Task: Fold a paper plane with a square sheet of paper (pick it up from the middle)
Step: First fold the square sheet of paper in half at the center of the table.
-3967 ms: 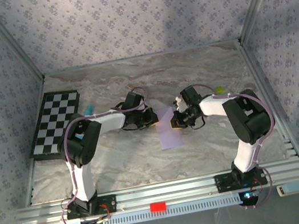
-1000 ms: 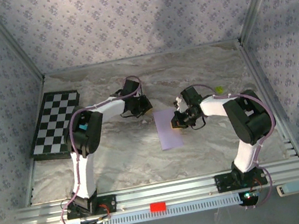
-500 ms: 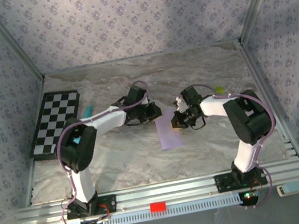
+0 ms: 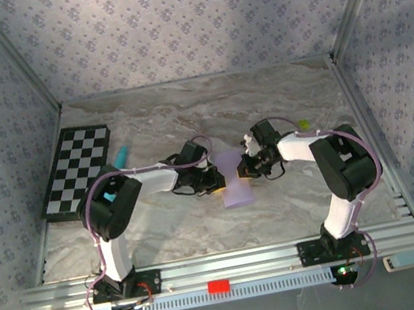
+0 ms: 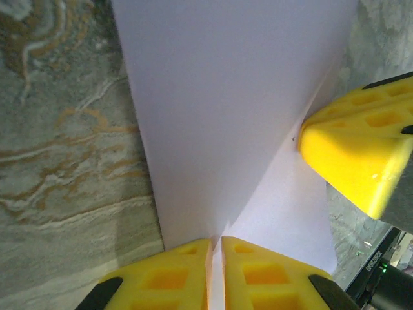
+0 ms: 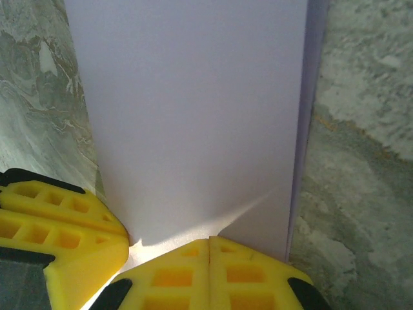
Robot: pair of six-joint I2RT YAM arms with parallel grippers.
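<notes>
Paper: pale lilac folded sheet of thin paper [image 6: 193, 116], with a lower layer's edge peeking out along its right side.
Right gripper [image 6: 210, 244]: yellow jaws pressed together, tips at the sheet's near edge.
Lower left: left gripper's yellow finger [image 6: 61, 226], at the sheet's corner.
Tabletop [image 6: 361, 161]: grey-green marble on both sides.

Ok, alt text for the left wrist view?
A pale lilac folded paper sheet lies on a marbled table, near edge pressed by the left end effector. The right end effector rests a yellow finger on its right side.

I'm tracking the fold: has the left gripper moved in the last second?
Yes. The left gripper has come toward the near edge and right, farther from the checkerboard, to the paper's left edge.
</notes>
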